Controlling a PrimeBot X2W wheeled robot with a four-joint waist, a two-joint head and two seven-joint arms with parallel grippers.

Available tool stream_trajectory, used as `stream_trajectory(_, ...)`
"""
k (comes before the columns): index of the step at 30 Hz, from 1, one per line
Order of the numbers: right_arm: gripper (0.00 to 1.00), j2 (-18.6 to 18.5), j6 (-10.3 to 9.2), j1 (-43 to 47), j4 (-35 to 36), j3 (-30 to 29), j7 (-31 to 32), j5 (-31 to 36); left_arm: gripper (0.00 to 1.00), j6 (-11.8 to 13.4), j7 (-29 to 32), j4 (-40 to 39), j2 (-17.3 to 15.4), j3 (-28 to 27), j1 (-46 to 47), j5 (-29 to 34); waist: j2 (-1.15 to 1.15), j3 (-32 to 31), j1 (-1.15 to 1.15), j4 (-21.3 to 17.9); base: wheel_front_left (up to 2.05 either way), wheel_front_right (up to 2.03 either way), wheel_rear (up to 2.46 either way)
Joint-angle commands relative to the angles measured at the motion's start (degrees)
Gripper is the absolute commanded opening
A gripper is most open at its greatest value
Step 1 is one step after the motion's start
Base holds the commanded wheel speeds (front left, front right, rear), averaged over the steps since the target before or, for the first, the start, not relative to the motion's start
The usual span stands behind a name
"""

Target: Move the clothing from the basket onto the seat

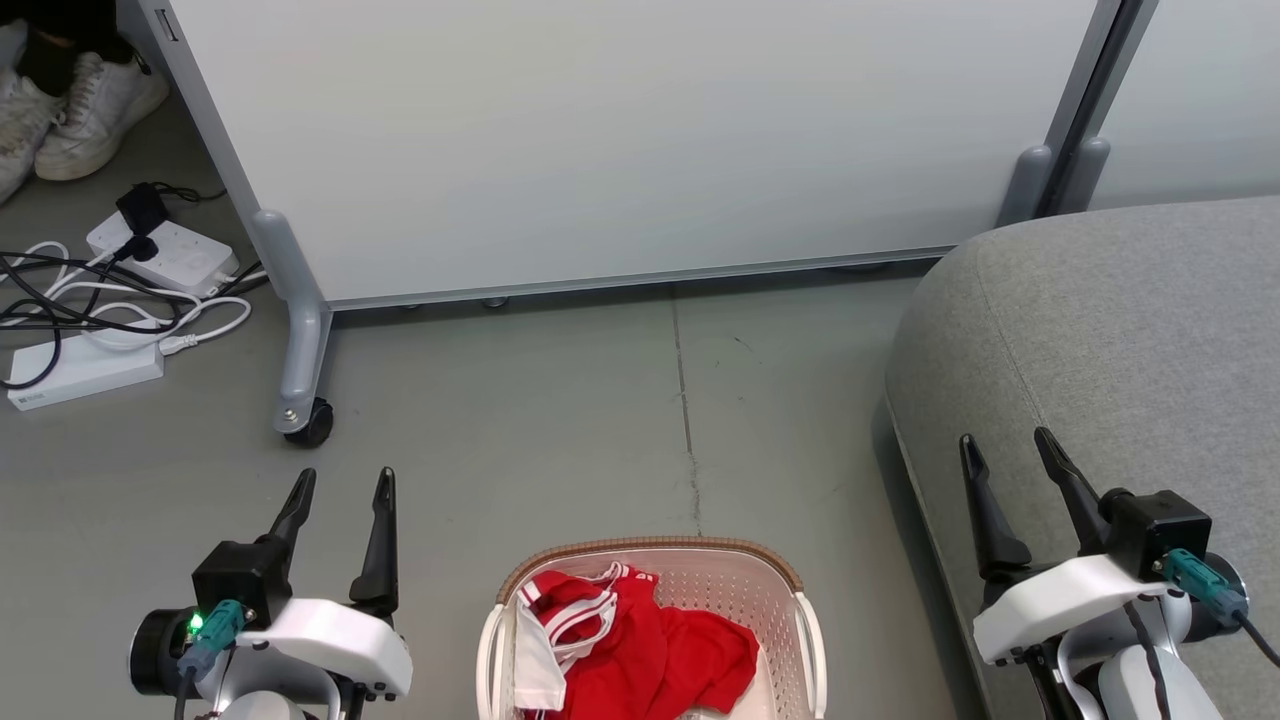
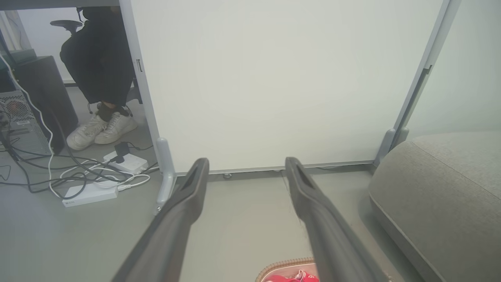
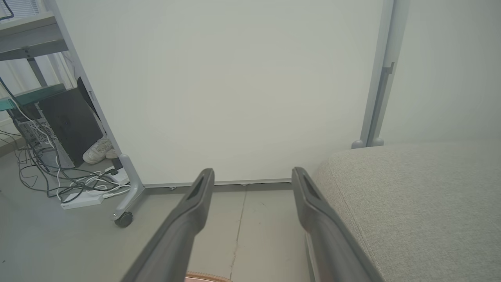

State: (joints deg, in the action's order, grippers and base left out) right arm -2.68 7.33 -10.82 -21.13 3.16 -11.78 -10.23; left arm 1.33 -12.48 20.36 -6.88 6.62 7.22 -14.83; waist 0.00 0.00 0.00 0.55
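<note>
Beside the basket (image 1: 650, 544), left gripper (image 1: 345, 475) and right gripper (image 1: 1003, 437) gape empty; its clothing (image 1: 640, 650) looks soft, light, pinchable mid-heap.

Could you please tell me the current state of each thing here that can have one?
clothing: crumpled in a heap inside the basket.
basket: upright on the floor, holding the clothing.
seat: bare grey fabric where it shows, no clothing on it.
left gripper: open, holding nothing.
right gripper: open, holding nothing.
power strip: a black plug is plugged in.
</note>
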Motion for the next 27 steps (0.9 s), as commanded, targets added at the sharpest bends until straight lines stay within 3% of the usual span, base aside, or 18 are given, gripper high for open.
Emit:
stream_trajectory(1,1.00,-0.3,0.25,0.4,0.0,0.0,-0.6,0.9,1.00,0.4,-0.4,0.2,-0.3,0.1,-0.4,1.1,0.00,0.0,0.00,0.0,0.00,0.00,0.00)
stream_trajectory(27,1.00,-0.4,0.22,0.1,-0.5,0.6,-3.1,1.9,1.00,0.5,-2.7,0.0,0.0,-0.1,-1.2,3.7,0.00,0.6,0.00,0.8,0.00,0.00,0.00)
